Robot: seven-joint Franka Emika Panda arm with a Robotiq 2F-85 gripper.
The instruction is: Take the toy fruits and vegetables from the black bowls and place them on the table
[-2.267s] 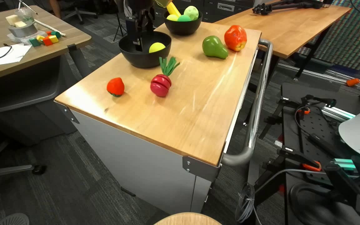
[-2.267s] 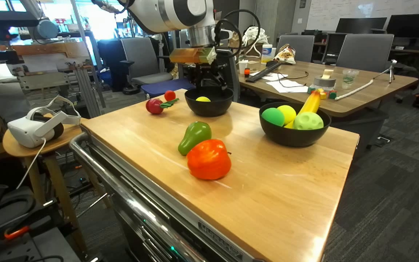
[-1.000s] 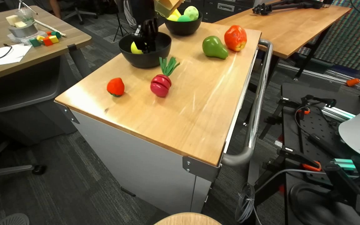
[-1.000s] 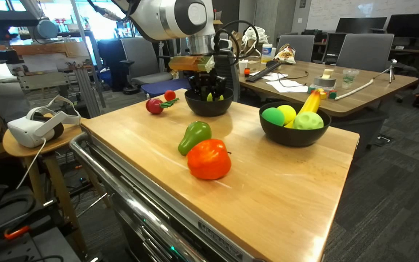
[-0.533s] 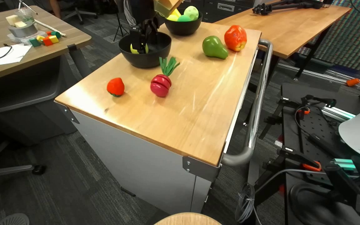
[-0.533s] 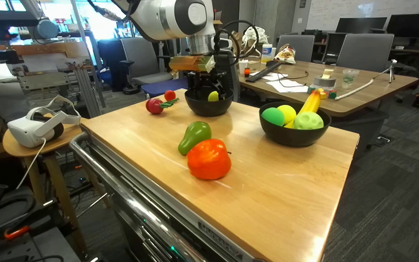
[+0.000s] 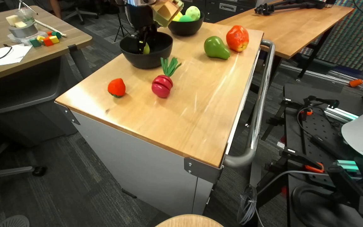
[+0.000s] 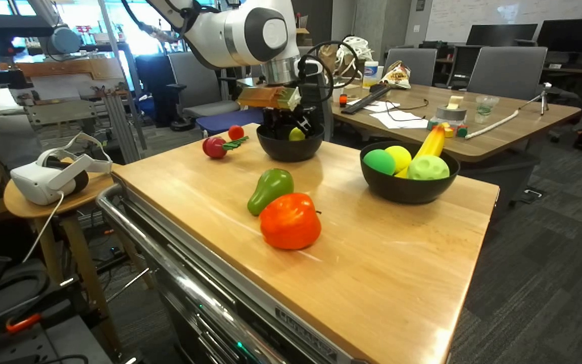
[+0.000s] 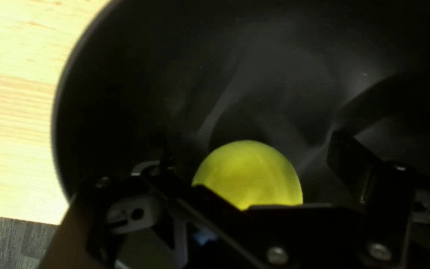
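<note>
Yellow fruit (image 9: 248, 172), round, lying inside a black bowl (image 8: 291, 150); in the wrist view it sits toward five o'clock of centre, its lower edge hidden behind the gripper (image 9: 248, 155). The fingers (image 9: 349, 160) are spread wide apart, one at nine o'clock of the fruit and one between two and three; whether either touches it cannot be told. In both exterior views they reach down within the bowl's rim. The white arm (image 8: 253, 33) slants in from eleven o'clock in an exterior view, with an orange and green casing (image 8: 269, 97) projecting toward nine. A second bowl (image 8: 407, 192) stands there between three and four o'clock of the first, apart from it, holding a green ball (image 8: 379, 163), a yellow ball (image 8: 399, 155), a dimpled light-green ball (image 8: 427, 168) and a banana (image 8: 431, 144) whose tip clears the rim toward one o'clock. On the table (image 7: 181, 126), a radish (image 7: 162, 86) lies at five o'clock of the first bowl in an exterior view, its leaves pointing toward one; a tomato (image 7: 116, 87) lies at nine o'clock of the radish, apart from it. In an exterior view a green pear (image 8: 273, 189) has an orange-red toy (image 8: 291, 222) just beside it at five o'clock; contact between them cannot be judged. A metal handle (image 8: 185, 283) runs along one edge of the table. Farther out, a headset (image 8: 61, 172) rests on a stool (image 8: 23, 209) at nine o'clock in an exterior view, and a desk (image 8: 533, 126) stands between two and three.
</note>
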